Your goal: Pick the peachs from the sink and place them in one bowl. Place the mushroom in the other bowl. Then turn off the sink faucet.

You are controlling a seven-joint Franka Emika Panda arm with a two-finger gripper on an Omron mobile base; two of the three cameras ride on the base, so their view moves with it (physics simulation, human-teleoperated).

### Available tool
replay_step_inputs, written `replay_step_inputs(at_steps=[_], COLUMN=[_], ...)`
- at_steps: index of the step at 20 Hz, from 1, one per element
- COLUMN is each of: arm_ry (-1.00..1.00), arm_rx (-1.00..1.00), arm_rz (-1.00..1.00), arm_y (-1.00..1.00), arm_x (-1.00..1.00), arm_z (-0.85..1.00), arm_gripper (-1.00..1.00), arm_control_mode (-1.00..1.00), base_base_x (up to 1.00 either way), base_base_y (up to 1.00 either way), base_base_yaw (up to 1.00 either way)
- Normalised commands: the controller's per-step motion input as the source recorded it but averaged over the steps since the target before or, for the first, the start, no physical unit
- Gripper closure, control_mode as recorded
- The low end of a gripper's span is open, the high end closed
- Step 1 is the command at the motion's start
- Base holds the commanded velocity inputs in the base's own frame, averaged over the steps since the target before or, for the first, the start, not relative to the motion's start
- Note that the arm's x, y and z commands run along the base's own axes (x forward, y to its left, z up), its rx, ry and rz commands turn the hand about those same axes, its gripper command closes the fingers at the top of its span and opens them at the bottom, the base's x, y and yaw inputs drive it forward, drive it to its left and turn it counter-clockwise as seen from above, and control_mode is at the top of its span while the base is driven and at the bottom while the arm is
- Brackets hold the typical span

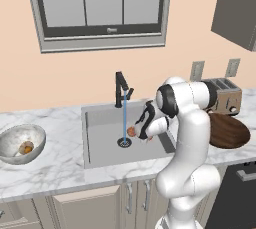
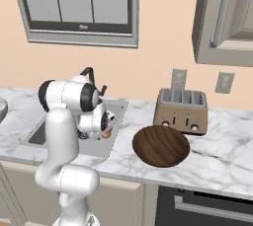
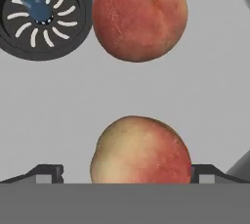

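Two bowls wait: the wooden bowl [image 2: 161,145] at my three o'clock, the speckled bowl [image 1: 20,144] at nine already holding the mushroom [image 1: 26,148]. Two peaches lie in the sink [image 1: 102,140]; my gripper [image 3: 126,173] straddles the near peach [image 3: 141,149], jaws wide, unclosed. I judge closing comes next; the far peach [image 3: 140,16] sits by the drain [image 3: 41,15].
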Motion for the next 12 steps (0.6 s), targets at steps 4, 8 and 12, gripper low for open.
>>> replay_step_inputs(at_steps=[4,8,12], arm_ry=[-0.04,-0.1,-0.18], arm_rx=[-0.02,-0.02,0.0], arm_rz=[0.01,0.0,0.0], arm_y=[0.0,0.0,0.0], arm_x=[-0.05,-0.21,-0.4], arm_z=[-0.51,-0.36,-0.07], arm_gripper=[1.0,1.0,1.0], arm_control_mode=[-1.0,-1.0,-1.0], base_base_x=[0.0,0.0,0.0], base_base_y=[0.0,0.0,0.0], base_base_yaw=[0.0,0.0,0.0])
